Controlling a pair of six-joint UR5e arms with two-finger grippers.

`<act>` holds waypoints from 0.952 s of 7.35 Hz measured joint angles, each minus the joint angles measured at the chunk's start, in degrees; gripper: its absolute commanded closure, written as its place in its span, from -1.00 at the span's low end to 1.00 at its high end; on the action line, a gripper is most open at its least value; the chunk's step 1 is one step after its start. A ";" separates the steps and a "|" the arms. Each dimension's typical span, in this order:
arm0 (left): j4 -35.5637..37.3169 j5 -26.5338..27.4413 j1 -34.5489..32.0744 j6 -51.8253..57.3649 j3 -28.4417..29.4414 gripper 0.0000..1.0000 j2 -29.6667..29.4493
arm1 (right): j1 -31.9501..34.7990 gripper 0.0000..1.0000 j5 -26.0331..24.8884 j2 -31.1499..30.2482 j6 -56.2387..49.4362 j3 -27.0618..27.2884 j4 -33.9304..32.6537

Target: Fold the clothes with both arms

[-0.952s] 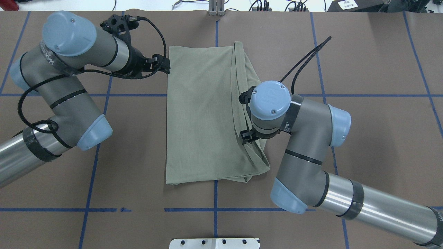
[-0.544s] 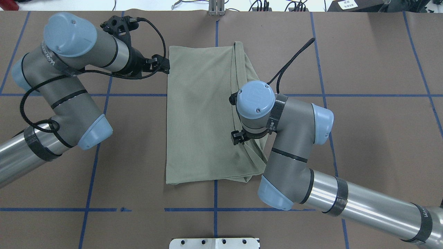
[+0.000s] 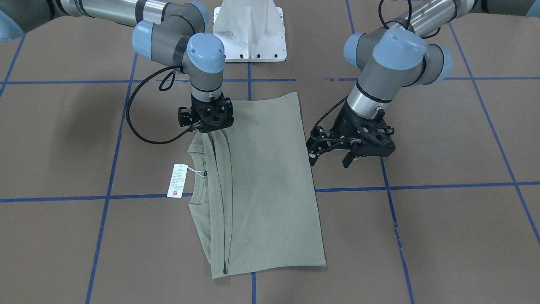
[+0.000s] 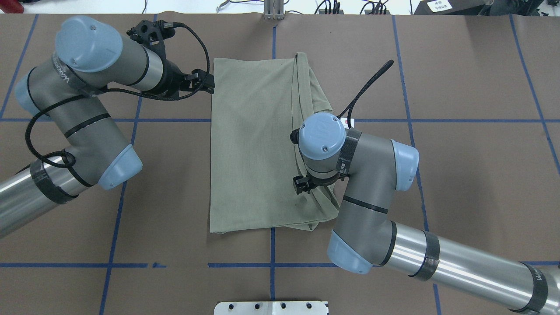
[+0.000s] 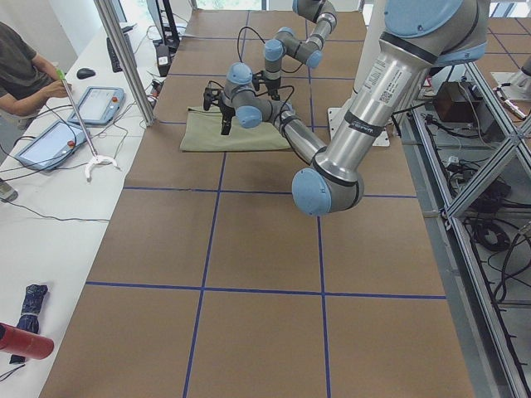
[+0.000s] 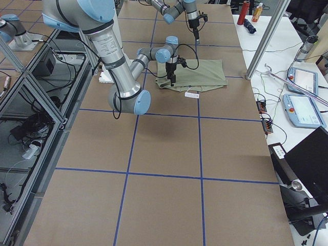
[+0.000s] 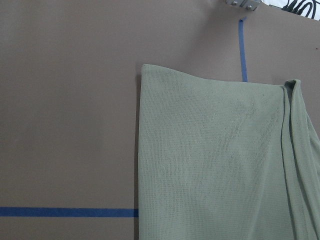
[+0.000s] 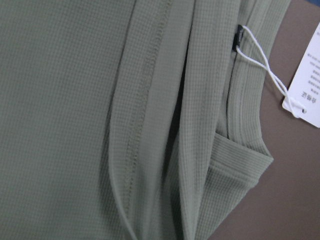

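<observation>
- Here, the right gripper (image 3: 206, 129) points straight down at the shirt (image 3: 265, 181). It sits close over the stacked folded edges on the shirt's right side, toward the end nearer the robot. Its jaws are apart, and its own camera shows only fabric.
- The left gripper (image 3: 329, 159) hangs empty with its fingers spread, just beside the opposite long edge and not touching the cloth.
- The shirt lies flat on the table (image 3: 443, 232), folded into a long strip whose long axis runs straight away from the robot. The collar is on the right arm's side, and the tag (image 3: 178, 180) rests off the cloth on its string.
- Each gripper thus flanks one long edge, with the cloth between them. A crosswise fold looks like the next step, and it would turn on both grippers taking the same short end. The right gripper appears nearer the robot-side end, while the left appears further along its edge.
</observation>
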 measured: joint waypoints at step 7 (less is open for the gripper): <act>-0.01 -0.02 0.00 0.00 0.05 -1.00 -0.07 | -0.05 -1.00 0.12 -2.01 -0.11 0.51 0.31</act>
